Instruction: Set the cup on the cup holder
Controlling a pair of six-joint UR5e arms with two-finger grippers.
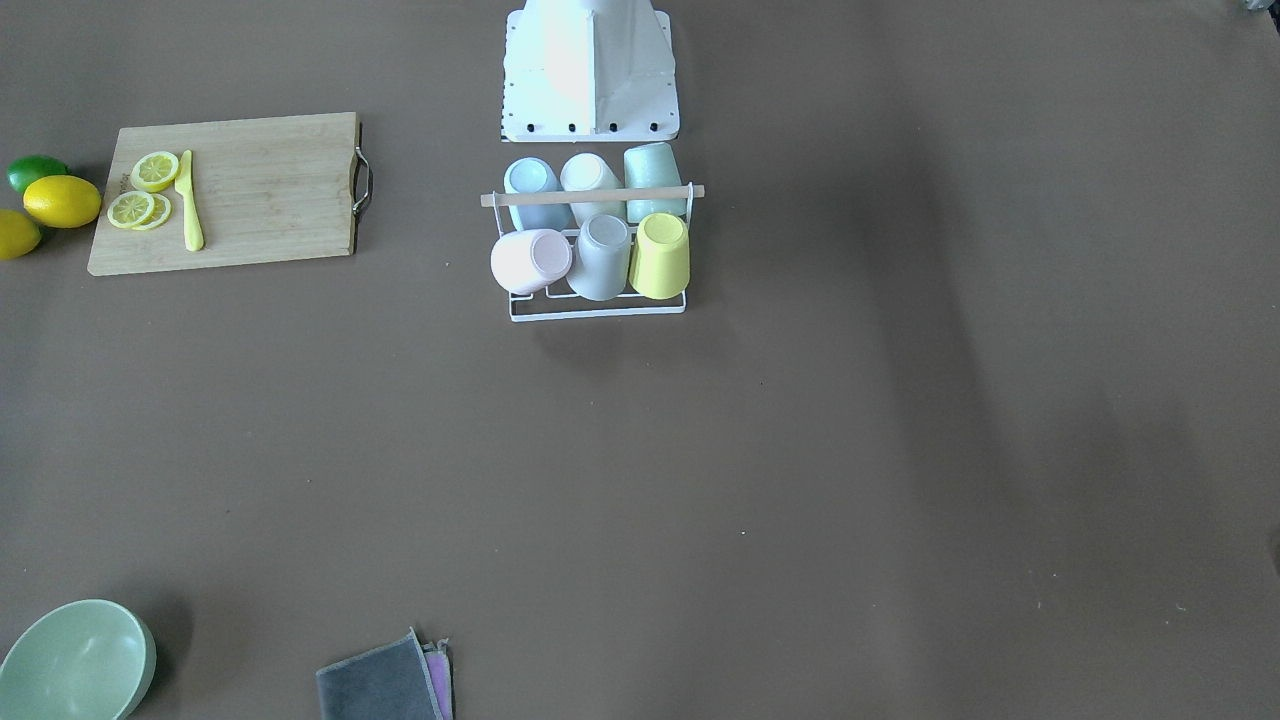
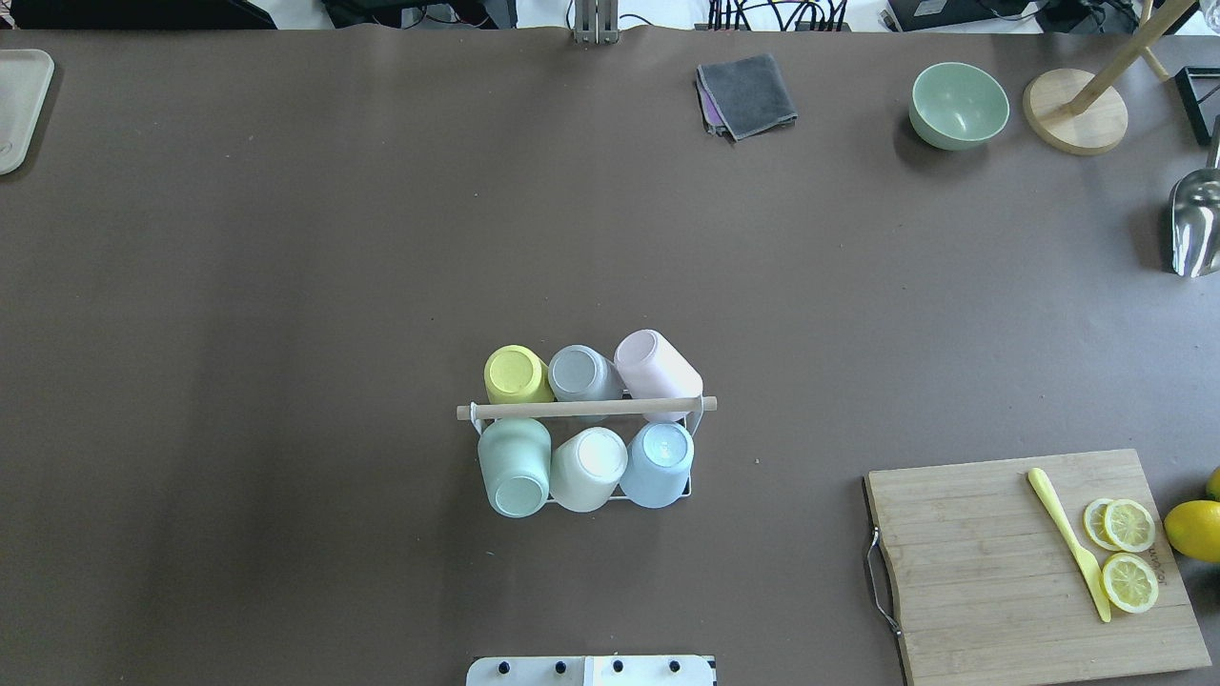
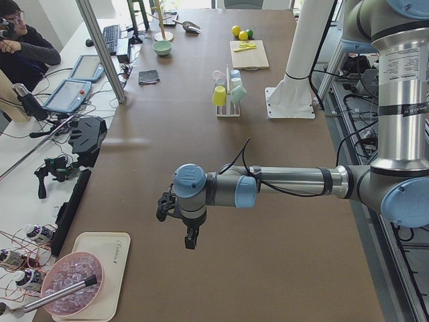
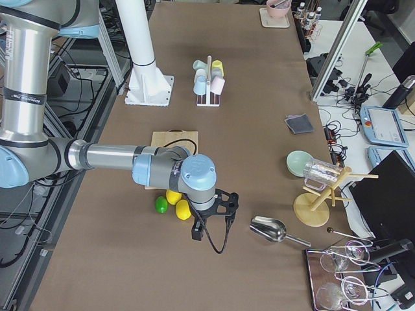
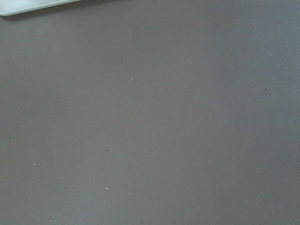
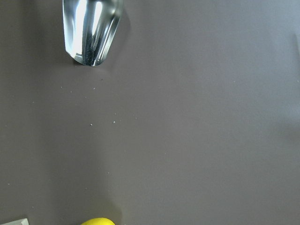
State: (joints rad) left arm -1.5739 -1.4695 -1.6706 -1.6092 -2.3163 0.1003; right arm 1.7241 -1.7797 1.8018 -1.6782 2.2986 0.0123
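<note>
The cup holder [image 2: 586,409], a white wire rack with a wooden rod across its top, stands mid-table close to the robot base; it also shows in the front view [image 1: 590,196]. Several cups sit upturned on its prongs: yellow [image 2: 515,373], grey [image 2: 581,372] and pink [image 2: 658,364] on the far row, green [image 2: 515,469], white [image 2: 589,467] and blue [image 2: 660,464] on the near row. My left gripper [image 3: 190,239] hangs over the table's left end, far from the rack. My right gripper [image 4: 197,232] hangs over the right end by the lemons. I cannot tell whether either is open or shut.
A cutting board [image 2: 991,562] with a yellow knife and lemon slices lies near right, with lemons [image 2: 1191,530] beside it. A green bowl [image 2: 958,105], grey cloth [image 2: 746,93], metal scoop [image 2: 1196,224] and wooden stand [image 2: 1075,124] are far right. A tray [image 2: 19,105] is far left.
</note>
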